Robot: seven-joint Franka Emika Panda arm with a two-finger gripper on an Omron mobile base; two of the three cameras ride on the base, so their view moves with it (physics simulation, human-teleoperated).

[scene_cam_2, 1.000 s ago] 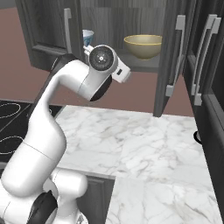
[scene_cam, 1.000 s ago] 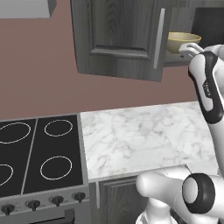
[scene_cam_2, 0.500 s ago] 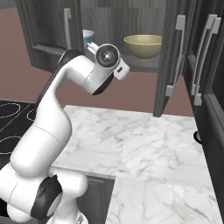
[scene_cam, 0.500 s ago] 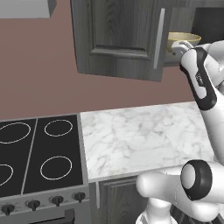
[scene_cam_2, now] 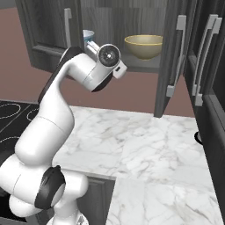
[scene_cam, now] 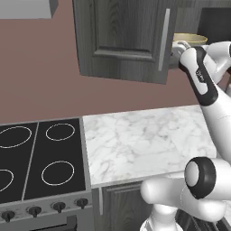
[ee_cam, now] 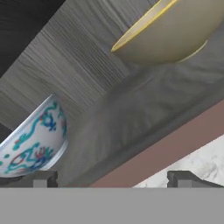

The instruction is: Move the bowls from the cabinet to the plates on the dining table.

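We see both bowls upright on the shelf of the open cabinet (scene_cam_2: 132, 66), mouths up, round so no long axis. The olive-yellow bowl (scene_cam_2: 143, 46) sits mid-shelf, near the front edge, plain and smooth with a small foot; in the left base view its rim (scene_cam: 189, 39) peeks out past the open door (scene_cam: 124, 40). The patterned bowl (ee_cam: 31, 141) is white with blue-green scrollwork outside, pale blue inside, toward the shelf's left end, well apart from the yellow one and partly behind the arm in the right base view (scene_cam_2: 88, 34). The gripper (ee_cam: 112, 178) has its jaws spread wide and holds nothing, its dark square fingertips (ee_cam: 43, 178) just in front of the shelf's front edge, between the two bowls. The cabinet is dark grey wood-grain, with panelled doors and long silver bar handles (scene_cam_2: 176, 57). Below it: marble counter (scene_cam: 144, 142), white with grey veins, adjoining the black stove (scene_cam: 38, 158).
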